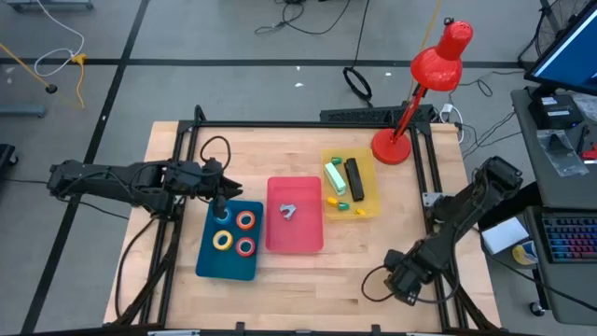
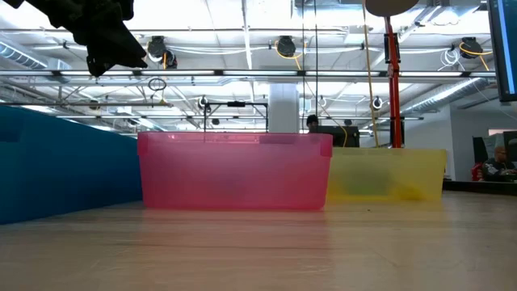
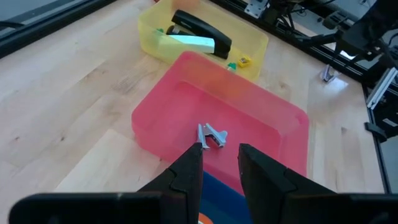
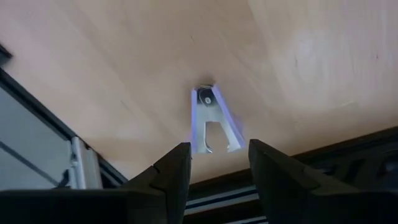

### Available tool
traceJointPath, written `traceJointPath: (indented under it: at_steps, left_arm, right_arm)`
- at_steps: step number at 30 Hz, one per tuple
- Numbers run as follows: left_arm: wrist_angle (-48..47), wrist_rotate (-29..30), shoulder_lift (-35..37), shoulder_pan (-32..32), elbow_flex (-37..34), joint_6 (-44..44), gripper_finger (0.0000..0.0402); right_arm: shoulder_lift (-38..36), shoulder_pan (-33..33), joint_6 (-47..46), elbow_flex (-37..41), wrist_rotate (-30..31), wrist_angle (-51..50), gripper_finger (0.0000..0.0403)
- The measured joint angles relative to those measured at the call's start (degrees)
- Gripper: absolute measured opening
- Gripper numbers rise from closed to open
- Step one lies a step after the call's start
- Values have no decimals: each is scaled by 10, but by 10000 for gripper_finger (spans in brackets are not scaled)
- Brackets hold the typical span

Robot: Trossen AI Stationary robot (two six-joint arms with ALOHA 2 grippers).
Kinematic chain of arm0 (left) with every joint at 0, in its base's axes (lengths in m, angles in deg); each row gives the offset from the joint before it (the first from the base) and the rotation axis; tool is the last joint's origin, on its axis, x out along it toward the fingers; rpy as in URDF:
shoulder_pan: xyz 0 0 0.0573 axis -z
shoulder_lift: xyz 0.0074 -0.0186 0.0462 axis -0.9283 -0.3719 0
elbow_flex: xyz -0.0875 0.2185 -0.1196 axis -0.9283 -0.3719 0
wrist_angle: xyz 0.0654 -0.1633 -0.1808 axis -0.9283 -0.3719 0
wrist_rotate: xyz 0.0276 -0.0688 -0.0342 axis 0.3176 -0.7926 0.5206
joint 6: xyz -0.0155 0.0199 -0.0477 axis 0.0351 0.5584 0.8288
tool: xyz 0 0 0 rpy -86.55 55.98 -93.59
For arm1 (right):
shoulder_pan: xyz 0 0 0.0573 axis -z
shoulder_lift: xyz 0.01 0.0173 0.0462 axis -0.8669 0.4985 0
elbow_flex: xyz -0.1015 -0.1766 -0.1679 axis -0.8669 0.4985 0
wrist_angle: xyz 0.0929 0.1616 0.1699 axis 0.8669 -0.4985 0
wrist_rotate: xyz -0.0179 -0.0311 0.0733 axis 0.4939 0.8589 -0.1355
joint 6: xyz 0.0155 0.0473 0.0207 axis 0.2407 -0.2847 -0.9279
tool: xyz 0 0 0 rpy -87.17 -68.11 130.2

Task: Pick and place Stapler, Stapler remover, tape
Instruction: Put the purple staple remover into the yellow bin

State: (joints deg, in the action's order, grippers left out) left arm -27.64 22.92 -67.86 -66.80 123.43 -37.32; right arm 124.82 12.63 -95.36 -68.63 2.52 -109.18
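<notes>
Several tape rolls (image 1: 234, 231) lie in the blue tray (image 1: 207, 261) at the left. My left gripper (image 1: 222, 199) hovers open over that tray's far end with nothing between its fingers (image 3: 189, 165). One silver stapler remover (image 3: 211, 135) lies in the pink tray (image 1: 297, 245). A green stapler (image 1: 333, 176) and a black stapler (image 1: 354, 178) lie in the yellow tray (image 1: 371, 207). At the table's near right, my right gripper (image 1: 407, 282) points down, open. A second silver stapler remover (image 4: 212, 121) lies on the wood between its fingertips. My right gripper comes from above with one finger (image 4: 177, 171) on each side of the stapler remover's wide end (image 4: 199, 148). Whether the fingertips touch it I cannot tell. The remover's narrow end (image 4: 206, 94) points away from the fingers.
A red desk lamp stands with its base (image 1: 392, 147) at the table's far right corner, beside the yellow tray. Small green and yellow bits (image 1: 342, 200) lie in that tray. A dark rail (image 4: 68, 168) runs along the table edge near my right gripper. Bare wood lies in front of the trays (image 2: 258, 242).
</notes>
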Motion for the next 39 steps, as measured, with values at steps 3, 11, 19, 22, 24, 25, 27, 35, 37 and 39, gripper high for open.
traceJointPath:
  at_steps: [3,11,19,22,24,25,27,35,37,39]
  left_arm:
    - [0,0,0,0,0,0,104]
    - [0,0,0,0,0,1,104]
    - [0,0,0,0,0,11,104]
    - [0,0,0,0,0,13,104]
    - [0,0,0,0,0,13,104]
    - [0,0,0,0,0,13,104]
    - [0,0,0,0,0,13,104]
    - [0,0,0,0,0,13,104]
    - [0,0,0,0,0,13,104]
    - [0,0,0,0,0,13,104]
  right_arm:
    - [8,-15,-3,0,0,-1,155]
    - [28,-30,1,1,2,0,155]
    - [29,-33,12,44,0,26,155]
    - [29,-33,11,51,0,26,155]
    - [29,-33,11,54,0,32,155]
    - [29,-33,9,56,0,37,155]
    - [29,-33,8,59,0,50,155]
    - [29,-33,17,60,2,116,155]
    - [29,-33,25,60,2,126,155]
    - [29,-33,31,60,2,133,155]
